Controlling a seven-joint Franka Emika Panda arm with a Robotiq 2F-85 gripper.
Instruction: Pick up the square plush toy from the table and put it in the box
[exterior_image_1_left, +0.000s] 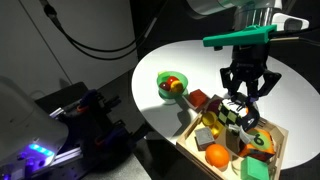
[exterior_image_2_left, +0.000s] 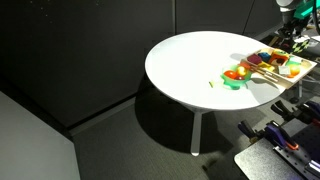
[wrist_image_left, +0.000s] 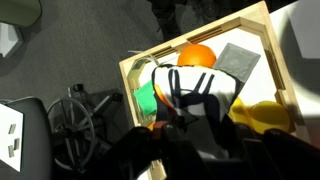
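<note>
My gripper (exterior_image_1_left: 245, 100) hangs over the light-wood box (exterior_image_1_left: 196, 140) at the edge of the round white table (exterior_image_1_left: 190, 60). Its fingers are opening around the square plush toy (exterior_image_1_left: 236, 109), which is white with black markings and is just above the things in the box. In the wrist view the plush toy (wrist_image_left: 195, 90) fills the space between the dark fingers (wrist_image_left: 198, 126), with the box rim (wrist_image_left: 190, 45) behind it. In an exterior view the gripper (exterior_image_2_left: 290, 35) is above the box (exterior_image_2_left: 297, 74) at the far right.
The box holds an orange ball (wrist_image_left: 195, 55), a grey square (wrist_image_left: 238, 60), a green piece (wrist_image_left: 147, 100) and a yellow thing (wrist_image_left: 265, 115). A red block (exterior_image_1_left: 200, 100) and a small green bowl (exterior_image_1_left: 172, 85) sit beside the box. The table edge drops off just past the box.
</note>
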